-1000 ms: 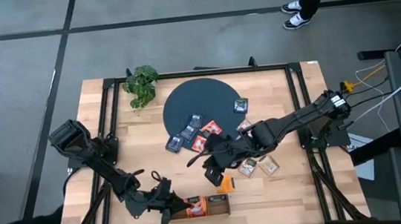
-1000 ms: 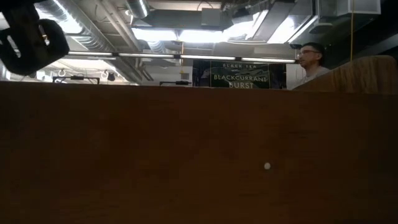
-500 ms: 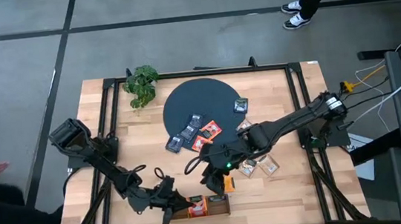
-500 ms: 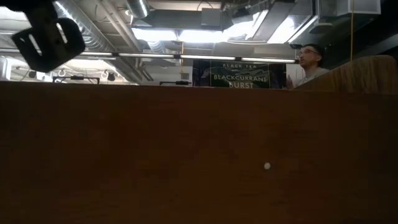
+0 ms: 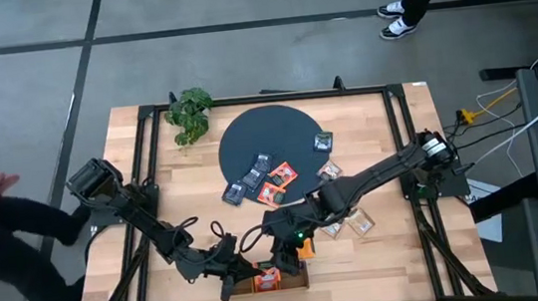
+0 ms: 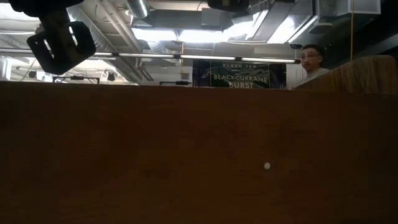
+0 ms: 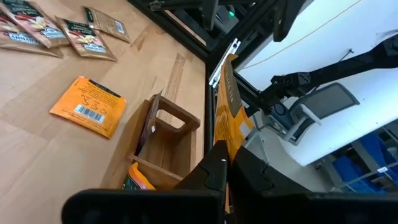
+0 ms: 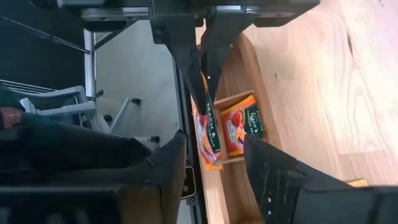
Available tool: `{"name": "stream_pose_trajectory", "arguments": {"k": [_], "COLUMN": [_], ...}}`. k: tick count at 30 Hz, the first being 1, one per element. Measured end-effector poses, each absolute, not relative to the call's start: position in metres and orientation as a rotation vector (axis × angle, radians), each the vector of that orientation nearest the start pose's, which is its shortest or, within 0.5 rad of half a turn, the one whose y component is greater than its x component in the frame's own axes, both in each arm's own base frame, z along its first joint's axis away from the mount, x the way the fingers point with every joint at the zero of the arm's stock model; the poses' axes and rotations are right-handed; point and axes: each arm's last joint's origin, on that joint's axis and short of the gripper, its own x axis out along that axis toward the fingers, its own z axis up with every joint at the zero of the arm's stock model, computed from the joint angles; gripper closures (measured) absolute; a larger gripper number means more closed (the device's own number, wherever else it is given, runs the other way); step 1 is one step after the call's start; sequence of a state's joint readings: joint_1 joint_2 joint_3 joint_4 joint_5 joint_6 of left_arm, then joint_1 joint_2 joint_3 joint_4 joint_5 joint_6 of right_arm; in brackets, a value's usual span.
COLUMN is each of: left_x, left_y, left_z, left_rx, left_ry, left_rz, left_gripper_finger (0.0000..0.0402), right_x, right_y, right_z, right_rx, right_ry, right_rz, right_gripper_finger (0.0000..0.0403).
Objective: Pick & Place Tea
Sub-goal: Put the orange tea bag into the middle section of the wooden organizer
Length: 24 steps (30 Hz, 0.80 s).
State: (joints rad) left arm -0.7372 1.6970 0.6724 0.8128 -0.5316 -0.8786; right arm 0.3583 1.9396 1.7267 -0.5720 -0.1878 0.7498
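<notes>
The left jaws are clamping flat on an orange sachet [image 7: 229,106], holding it on edge at the near end of the tray [image 7: 180,116], which is sitting at the front edge of the worktop [image 5: 368,140]. The right jaws are standing wide apart and gripping nothing. They are pointing straight at that same sachet from the other side of the tray. In the right wrist view the sachet [image 8: 207,127] is showing edge-on in the gap between the two right fingers [image 8: 273,168], a little ahead of their tips and touching neither.

So the left arm is the one carrying it. The sachet's flat faces are running along the tray's length, and the open compartment is lying just beside and below it, as far as I can judge. That compartment is already holding another orange packet [image 8: 241,127].

A loose packet [image 7: 87,106] is lying flat just beside the tray. The rest of the tea [image 5: 262,181] is waiting near the mat [image 5: 267,136].
</notes>
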Motion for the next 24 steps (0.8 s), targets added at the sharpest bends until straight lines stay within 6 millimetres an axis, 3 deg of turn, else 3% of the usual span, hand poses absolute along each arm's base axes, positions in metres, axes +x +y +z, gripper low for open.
{"name": "stream_pose_trajectory", "arguments": {"k": [15, 20, 24], "left_x": [0.253, 0.258, 0.26], "left_y": [-0.201, -0.196, -0.194], "left_z": [0.174, 0.178, 0.178], "left_rx": [-0.7, -0.694, -0.705], "left_ry": [0.16, 0.119, 0.137], "left_rz": [-0.079, -0.082, -0.118], "left_gripper_finger": [0.0399, 0.0399, 0.0399], "right_x": [0.406, 0.406, 0.406], "right_y": [0.157, 0.158, 0.158], "right_z": [0.289, 0.289, 0.289], "right_rx": [0.622, 0.607, 0.6], "right_ry": [0.942, 0.943, 0.946], "right_rz": [0.195, 0.214, 0.227], "right_gripper_finger": [0.0249, 0.0276, 0.0323]}}
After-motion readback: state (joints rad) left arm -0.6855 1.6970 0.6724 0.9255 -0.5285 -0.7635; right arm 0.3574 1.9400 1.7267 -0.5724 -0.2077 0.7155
